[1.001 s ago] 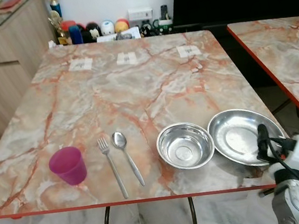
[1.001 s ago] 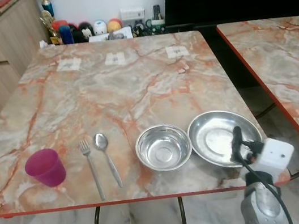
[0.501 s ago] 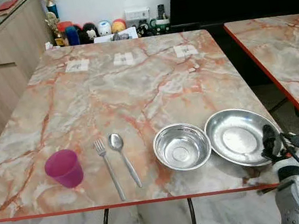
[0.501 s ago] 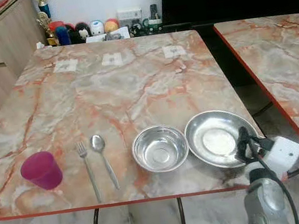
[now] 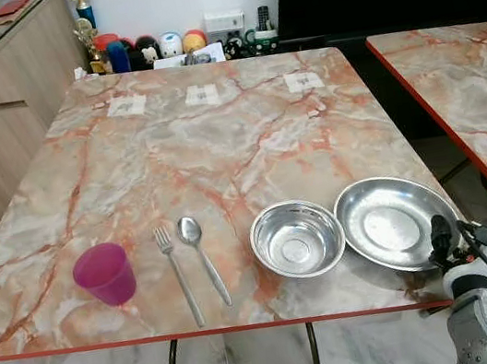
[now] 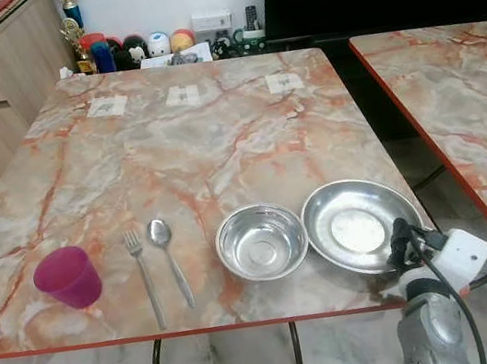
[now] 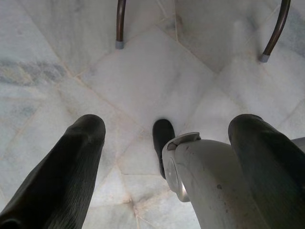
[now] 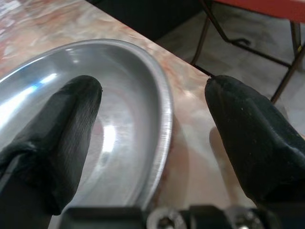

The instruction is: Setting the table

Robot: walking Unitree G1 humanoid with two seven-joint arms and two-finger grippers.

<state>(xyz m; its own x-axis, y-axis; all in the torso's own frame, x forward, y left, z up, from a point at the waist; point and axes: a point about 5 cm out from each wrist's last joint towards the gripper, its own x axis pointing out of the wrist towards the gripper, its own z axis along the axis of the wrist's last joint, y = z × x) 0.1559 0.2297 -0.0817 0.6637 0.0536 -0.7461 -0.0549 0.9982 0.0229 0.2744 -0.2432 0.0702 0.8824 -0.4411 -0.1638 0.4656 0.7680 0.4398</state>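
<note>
1. The right gripper [image 8: 152,114] has its fingers spread wide, one over the steel plate [image 5: 391,225] and one past its rim.
2. It may be just off the rim; touching is hard to tell.
3. The plate sits near the table [image 5: 218,139] corner, beside the steel bowl [image 5: 297,238].
4. Further left lie the spoon [image 5: 201,254], fork [image 5: 178,272] and pink cup [image 5: 105,273].
5. The left gripper [image 7: 167,143] hangs spread over the floor [image 7: 143,71].
</note>
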